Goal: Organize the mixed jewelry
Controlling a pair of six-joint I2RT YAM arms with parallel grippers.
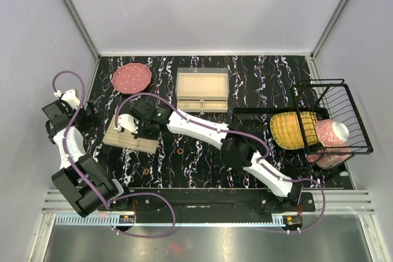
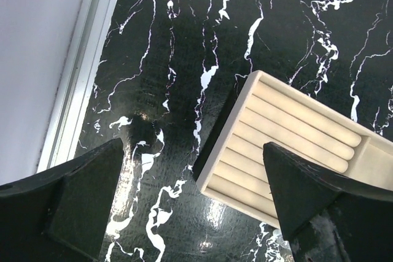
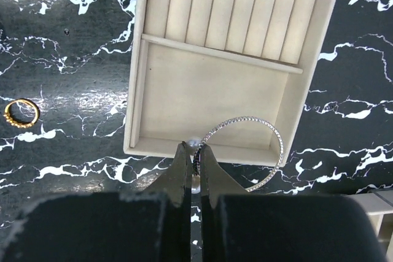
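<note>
Pinch of right gripper (image 3: 195,159) closed on thin silvery hoop (image 3: 245,118), hoop straddling near rim of beige tray (image 3: 209,90), partly over its open compartment. On black tabletop (image 3: 73,47), gold ring (image 3: 18,123), in front of tray, apart. Elsewhere, left gripper (image 2: 196,197) spread wide, empty, beside tray's roll end.

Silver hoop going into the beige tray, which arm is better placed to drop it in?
Right: the right jaws are shut on the silver hoop at the beige tray's rim; the left jaws stand open and empty.

top: overhead, far | wrists: looking down, close | shared: tray (image 3: 209,90)
</note>
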